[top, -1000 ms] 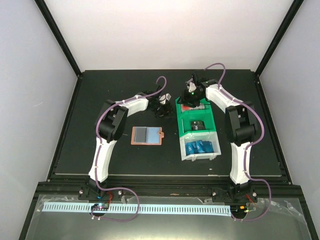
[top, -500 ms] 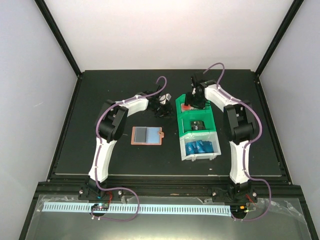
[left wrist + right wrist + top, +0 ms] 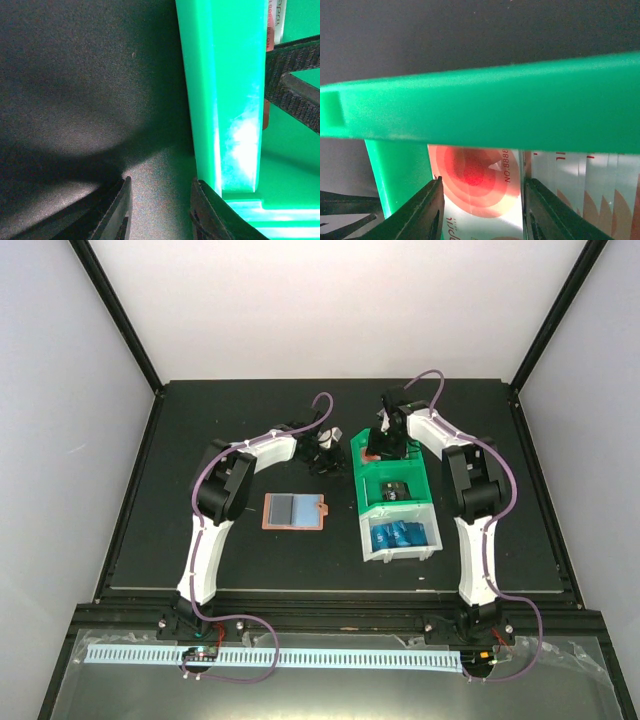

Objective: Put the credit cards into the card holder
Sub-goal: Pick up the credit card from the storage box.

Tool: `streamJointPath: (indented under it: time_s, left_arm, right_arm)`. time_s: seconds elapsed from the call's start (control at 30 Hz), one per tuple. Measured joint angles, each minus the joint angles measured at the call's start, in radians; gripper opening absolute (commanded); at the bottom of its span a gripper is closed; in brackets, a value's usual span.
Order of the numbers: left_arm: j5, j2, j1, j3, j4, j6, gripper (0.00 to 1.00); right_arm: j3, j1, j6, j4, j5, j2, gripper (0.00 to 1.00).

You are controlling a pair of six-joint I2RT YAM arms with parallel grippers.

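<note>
The salmon-pink card holder (image 3: pixel 293 511) lies open on the black table, grey pockets up. Bright blue credit cards (image 3: pixel 398 534) lie in the white bin (image 3: pixel 432 546). My right gripper (image 3: pixel 382 446) is down in the far compartment of the green bin (image 3: pixel 357 468). In the right wrist view its open fingers (image 3: pixel 434 210) straddle a white card with red circles (image 3: pixel 477 175); more such cards (image 3: pixel 580 180) stand beside it. My left gripper (image 3: pixel 327 451) is open and empty over bare table (image 3: pixel 160 215), right beside the green bin's outer wall (image 3: pixel 227 100).
The green bin's middle compartment holds a black object (image 3: pixel 395 488). The green bin's rim (image 3: pixel 480 105) crosses the right wrist view just above the card. A finger of the right gripper (image 3: pixel 295 85) shows inside the bin in the left wrist view. Black frame posts stand at the table's corners.
My right gripper has shifted slightly left and lower into the green bin's far compartment. The left arm, the card holder and the blue cards have not moved.
</note>
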Motion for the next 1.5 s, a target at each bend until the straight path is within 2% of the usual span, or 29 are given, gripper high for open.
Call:
streamJointPath:
  time_s: [0.27,0.5,0.97,1.13,1.5]
  left_arm:
    - [0.000,0.000,0.000,0.002,-0.005,0.000,0.34]
    - [0.000,0.000,0.000,0.002,-0.005,0.000,0.34]
    - [0.004,0.001,0.000,0.002,-0.008,0.021,0.34]
    - [0.005,0.001,0.000,0.003,-0.013,0.026,0.34]
    - [0.007,0.001,0.000,0.003,-0.015,0.034,0.33]
  right_arm:
    - [-0.006,-0.011,0.002,0.002,-0.055,-0.032,0.40]
    - [-0.025,-0.001,0.008,0.023,-0.111,-0.081,0.27]
    - [-0.027,0.000,0.005,0.034,-0.159,-0.078,0.29]
    - [-0.004,0.003,0.000,0.025,-0.148,-0.063,0.20]
    - [-0.002,0.021,-0.001,-0.021,-0.086,-0.056,0.20]
